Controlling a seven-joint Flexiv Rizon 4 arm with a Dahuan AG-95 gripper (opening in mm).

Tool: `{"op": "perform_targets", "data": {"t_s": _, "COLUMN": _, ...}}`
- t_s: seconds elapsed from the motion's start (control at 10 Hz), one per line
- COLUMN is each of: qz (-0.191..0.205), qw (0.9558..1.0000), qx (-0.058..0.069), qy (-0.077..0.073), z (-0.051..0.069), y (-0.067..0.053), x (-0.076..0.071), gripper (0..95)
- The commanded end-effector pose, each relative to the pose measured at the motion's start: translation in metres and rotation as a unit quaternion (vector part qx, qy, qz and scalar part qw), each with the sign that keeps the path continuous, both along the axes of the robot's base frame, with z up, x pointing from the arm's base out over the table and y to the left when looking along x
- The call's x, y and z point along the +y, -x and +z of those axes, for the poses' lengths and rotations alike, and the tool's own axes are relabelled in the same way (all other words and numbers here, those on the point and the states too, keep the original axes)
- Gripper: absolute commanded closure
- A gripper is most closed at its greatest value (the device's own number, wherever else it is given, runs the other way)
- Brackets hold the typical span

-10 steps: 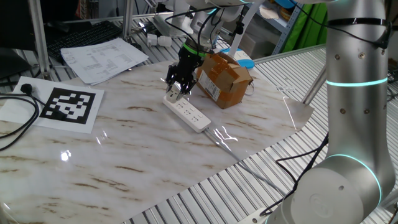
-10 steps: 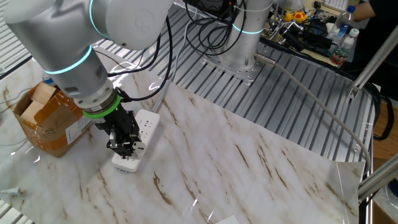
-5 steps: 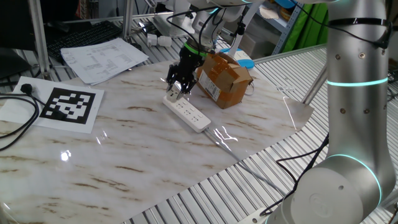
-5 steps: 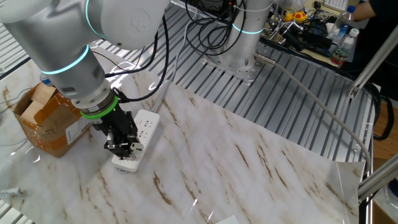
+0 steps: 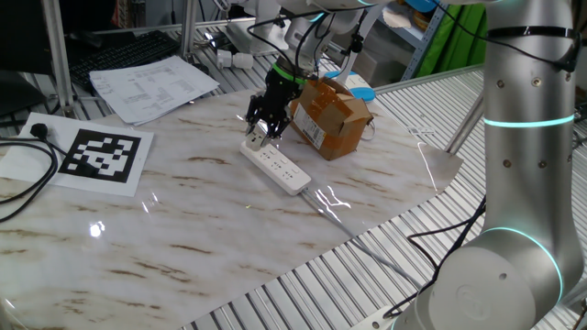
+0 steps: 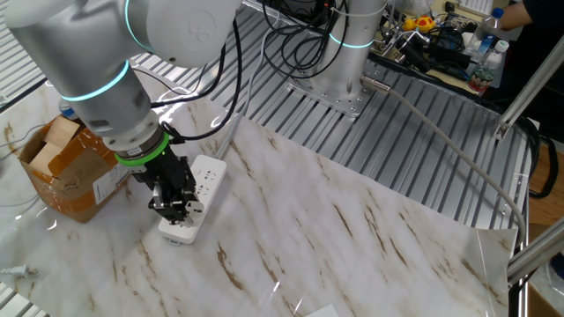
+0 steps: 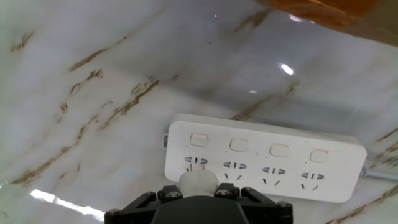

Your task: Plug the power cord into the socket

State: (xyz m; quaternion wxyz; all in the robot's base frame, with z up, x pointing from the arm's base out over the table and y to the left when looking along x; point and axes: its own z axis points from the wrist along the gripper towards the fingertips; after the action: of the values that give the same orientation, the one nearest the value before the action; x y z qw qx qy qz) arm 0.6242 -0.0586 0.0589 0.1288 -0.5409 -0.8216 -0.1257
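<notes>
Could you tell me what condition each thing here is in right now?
gripper: closed on the white plug, pointing steeply down.
white plug: held at the power strip's end outlet; how deep it sits I cannot tell.
power strip: lying flat, other three outlets free.
cardboard box: flaps partly open.

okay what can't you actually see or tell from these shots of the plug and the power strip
- Whether the white plug is fully seated: in the hand view the gripper body covers its base.
- The plug in both fixed views: partly hidden behind the gripper fingers.
- The power strip cable: cut off at the hand view's right edge.
</notes>
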Motion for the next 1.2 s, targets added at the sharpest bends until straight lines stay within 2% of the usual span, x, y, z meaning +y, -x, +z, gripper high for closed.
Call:
{"op": "perform_targets", "data": {"t_s": 0.1, "qz": 0.000, "qw": 1.0000, "qx": -0.002, "qy": 0.000, "z": -0.0001, "y": 0.0001, "x": -0.0002, "gripper": 95.0}}
{"op": "perform_targets", "data": {"t_s": 0.3, "qz": -0.003, "qw": 1.0000, "qx": -0.003, "qy": -0.005, "z": -0.0016, "y": -0.0002, "x": -0.0013, "gripper": 95.0}}
{"op": "perform_targets", "data": {"t_s": 0.7, "qz": -0.012, "qw": 0.9999, "qx": -0.006, "qy": -0.007, "z": -0.0031, "y": -0.0004, "x": -0.0024, "gripper": 95.0}}
{"op": "perform_targets", "data": {"t_s": 1.2, "qz": -0.033, "qw": 0.9992, "qx": -0.017, "qy": -0.016, "z": -0.0058, "y": -0.0007, "x": -0.0026, "gripper": 95.0}}
